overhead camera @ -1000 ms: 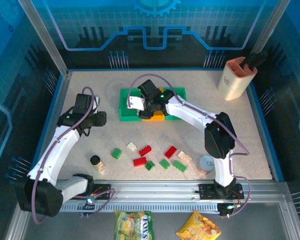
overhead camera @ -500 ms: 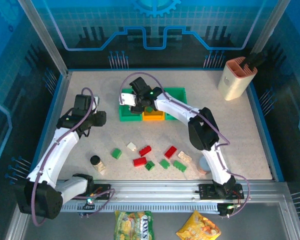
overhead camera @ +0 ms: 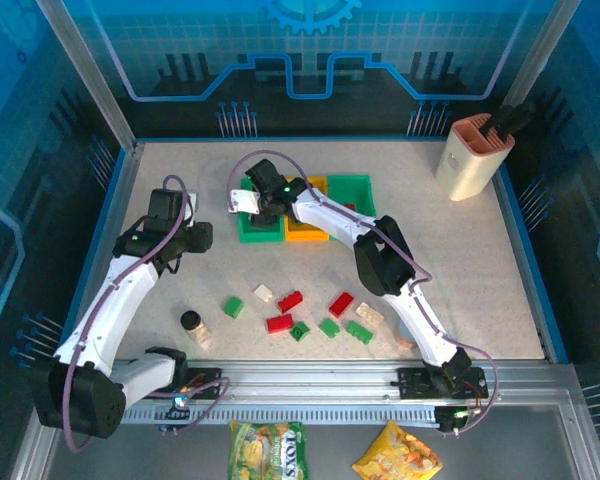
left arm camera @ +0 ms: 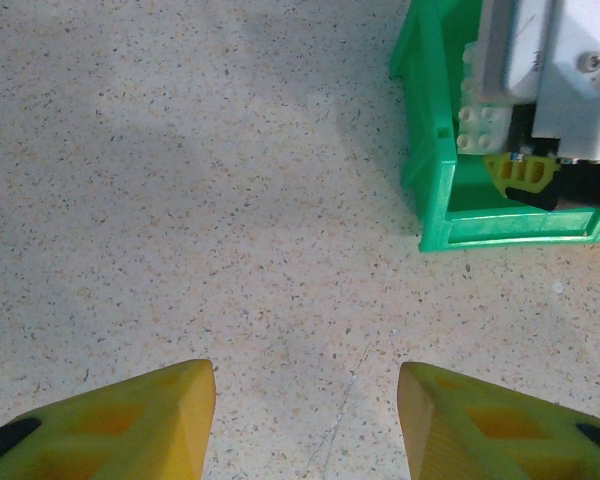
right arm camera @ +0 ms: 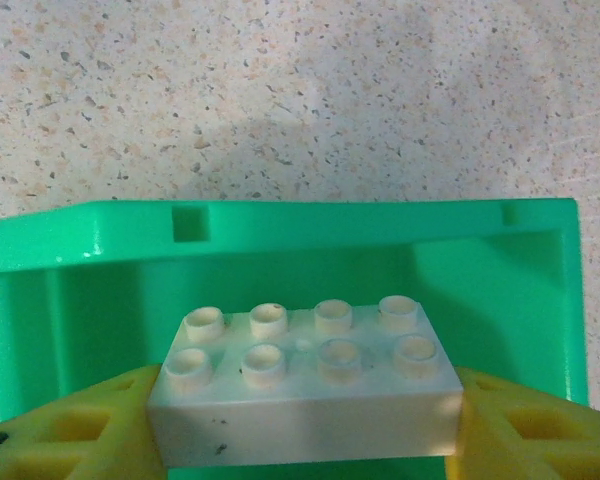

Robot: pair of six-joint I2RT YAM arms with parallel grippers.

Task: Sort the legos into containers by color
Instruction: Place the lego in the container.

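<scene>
A cream brick (right arm camera: 305,385) was clamped between the right gripper's (right arm camera: 305,425) fingers (right arm camera: 525,425), with the green bin (right arm camera: 280,225) open below and just ahead of the tips. If it got released off-centre, it could probably be tipped onto the wall and bounced out. The left gripper (left arm camera: 305,400) was spread with nothing between its tips, bare table (left arm camera: 180,200) underneath. The bin floor under the brick was hidden, so its contents couldn't be made out.

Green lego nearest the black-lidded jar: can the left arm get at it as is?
Probably yes: left gripper is open and empty, bare table lies between it and the green lego, and the jar stands apart.
</scene>
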